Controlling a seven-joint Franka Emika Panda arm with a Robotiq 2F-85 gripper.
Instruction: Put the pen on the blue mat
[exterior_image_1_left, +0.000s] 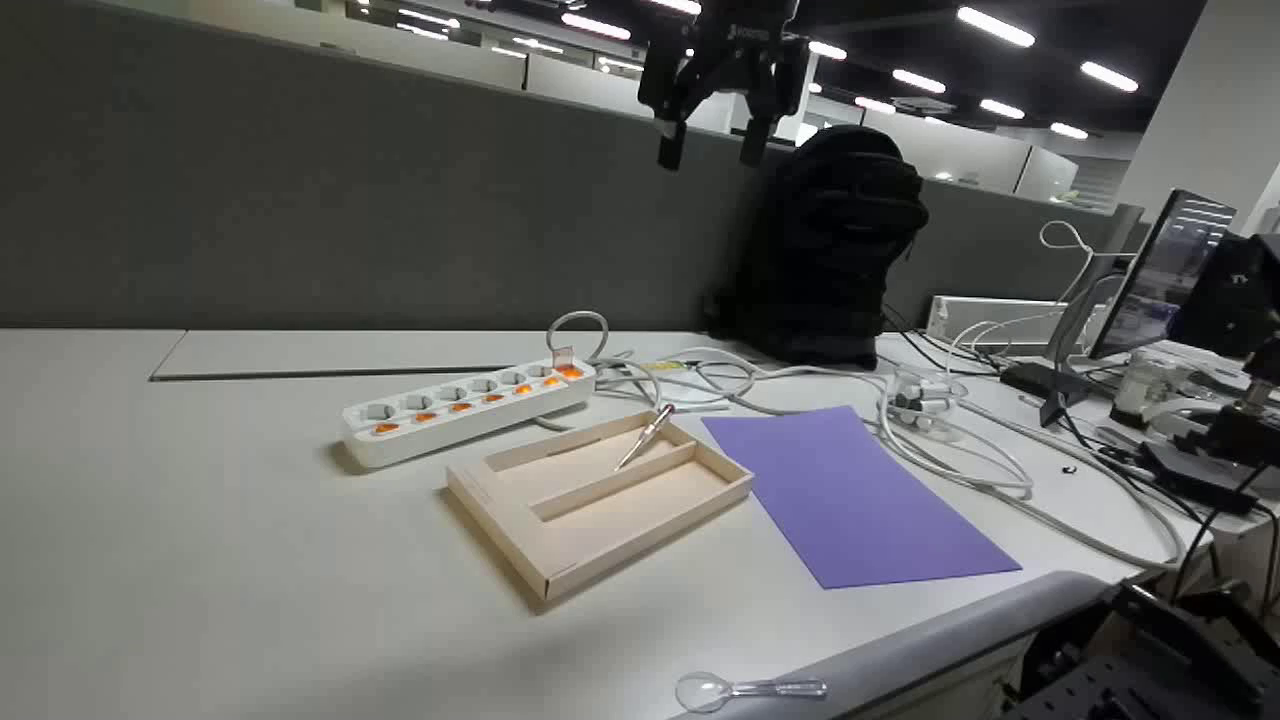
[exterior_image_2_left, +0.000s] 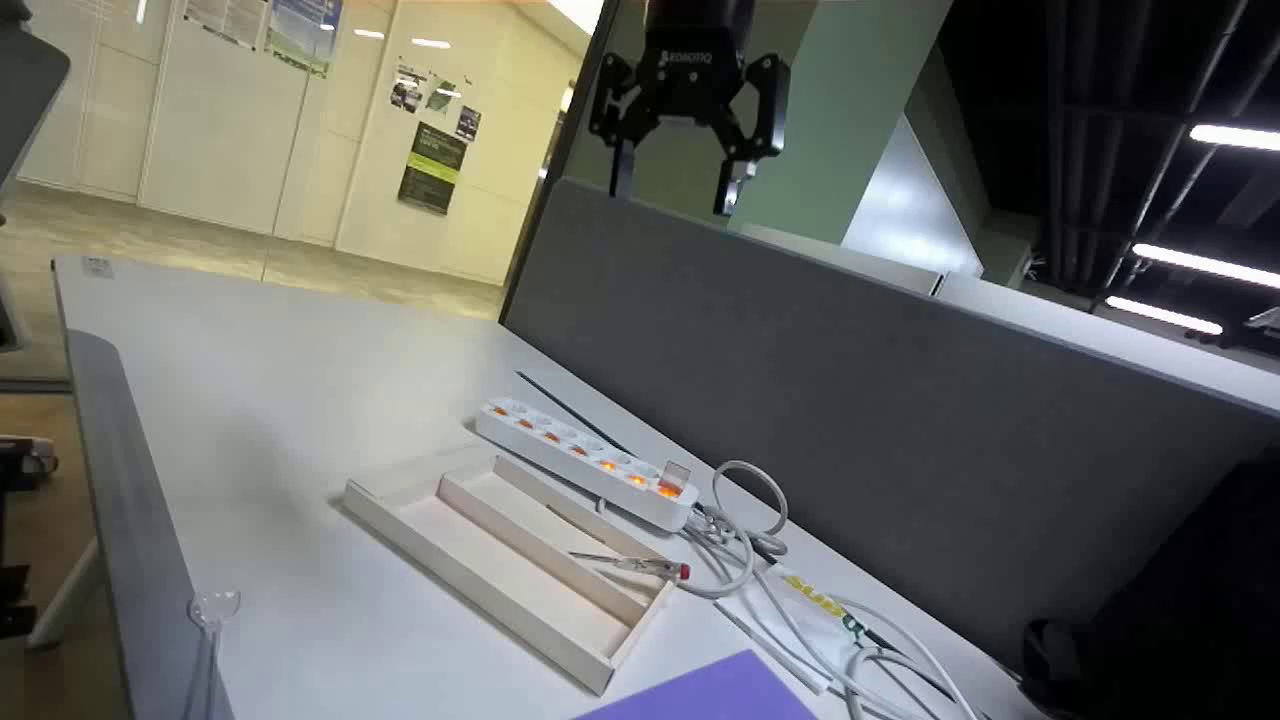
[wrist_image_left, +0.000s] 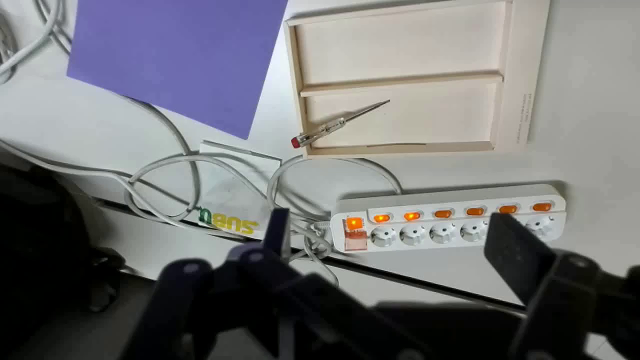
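Observation:
The pen is a slim clear stick with a red end and a thin metal tip. It shows in both exterior views (exterior_image_1_left: 649, 432) (exterior_image_2_left: 640, 566) and in the wrist view (wrist_image_left: 330, 126). It lies tilted in one compartment of the pale wooden tray (exterior_image_1_left: 497, 512), its red end resting on the tray's short wall. The violet-blue mat (exterior_image_1_left: 860, 500) lies flat beside the tray; it is partly cut off in an exterior view (exterior_image_2_left: 715, 693) and in the wrist view (wrist_image_left: 175, 60). My gripper (exterior_image_1_left: 713, 150) is open and empty, high above the table; its fingers also show apart elsewhere (exterior_image_2_left: 674, 187) (wrist_image_left: 390, 232).
A white power strip (exterior_image_1_left: 470, 410) with orange switches lies behind the tray. Grey cables (wrist_image_left: 165, 160) and a clear packet (wrist_image_left: 232, 187) lie near it. A black backpack (exterior_image_1_left: 830, 250) stands against the grey partition (exterior_image_1_left: 350, 200). A clear spoon (exterior_image_1_left: 750, 689) lies at the table's front edge.

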